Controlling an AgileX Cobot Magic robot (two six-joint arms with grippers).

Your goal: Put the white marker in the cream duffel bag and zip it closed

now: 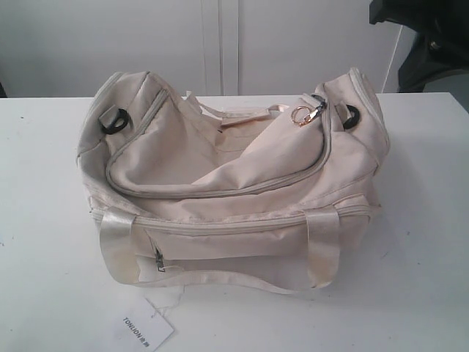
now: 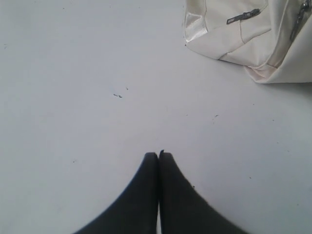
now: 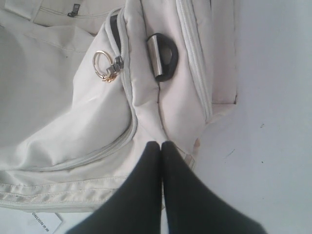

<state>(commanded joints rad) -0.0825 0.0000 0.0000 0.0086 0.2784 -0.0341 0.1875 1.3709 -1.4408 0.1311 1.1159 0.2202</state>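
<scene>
The cream duffel bag (image 1: 227, 183) lies on the white table (image 1: 425, 220), its top flap sagging. Its curved top zipper looks shut, with the gold ring pull (image 1: 300, 117) at the bag's right end. The white marker is out of view. Only my right gripper shows in the exterior view. My left gripper (image 2: 158, 155) is shut and empty over bare table, well apart from a corner of the bag (image 2: 234, 34). My right gripper (image 3: 161, 144) is shut and empty, hovering at the bag's end (image 3: 63, 97), a short way from the ring pull (image 3: 103, 66).
A white paper tag (image 1: 146, 326) printed TONLION lies on the table in front of the bag. Black strap rings (image 1: 113, 121) sit at both ends of the bag. The dark object (image 1: 432, 44) at the top right of the exterior view is my right gripper, above the table.
</scene>
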